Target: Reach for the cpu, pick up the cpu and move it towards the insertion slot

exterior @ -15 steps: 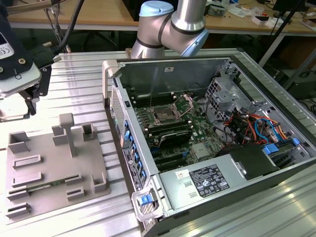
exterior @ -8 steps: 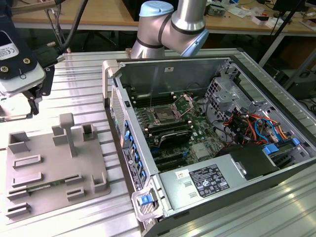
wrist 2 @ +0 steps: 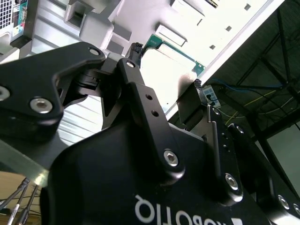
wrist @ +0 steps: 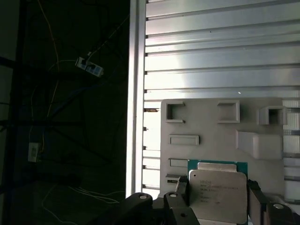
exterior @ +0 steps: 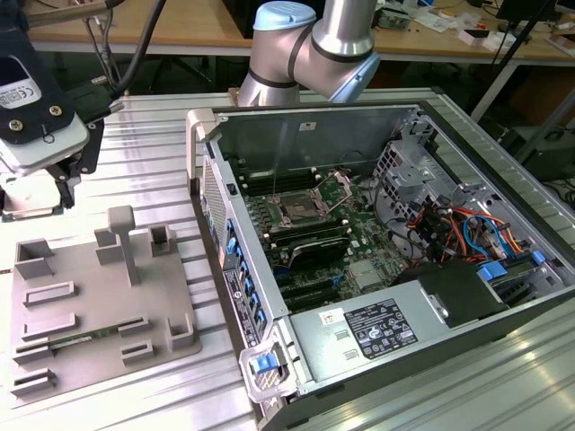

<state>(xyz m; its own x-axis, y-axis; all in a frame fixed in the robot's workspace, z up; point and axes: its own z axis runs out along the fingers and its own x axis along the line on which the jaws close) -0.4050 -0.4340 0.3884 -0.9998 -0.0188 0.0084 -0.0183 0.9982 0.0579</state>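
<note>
In the first wrist view the cpu (wrist: 218, 194), a silvery square chip with a green rim, sits between two dark fingers (wrist: 180, 192), so my gripper (wrist: 218, 199) is shut on it. The second wrist view shows the chip's green edge (wrist 2: 180, 55) past the black finger linkage. In the exterior view my gripper (exterior: 36, 193) hangs at the far left, above the table and beyond the grey tray (exterior: 90, 296), with the pale cpu (exterior: 31, 213) under it. The insertion slot (exterior: 296, 212), a dark square socket with a metal frame, lies on the green board inside the open computer case, near the exterior view's middle.
The case's upright side wall (exterior: 225, 242) stands between the tray and the board. A thin green memory stick (exterior: 81, 339) lies in the tray. Raised blocks (exterior: 121, 238) stick up from the tray. Cables and a drive cage (exterior: 449, 224) crowd the case's right side.
</note>
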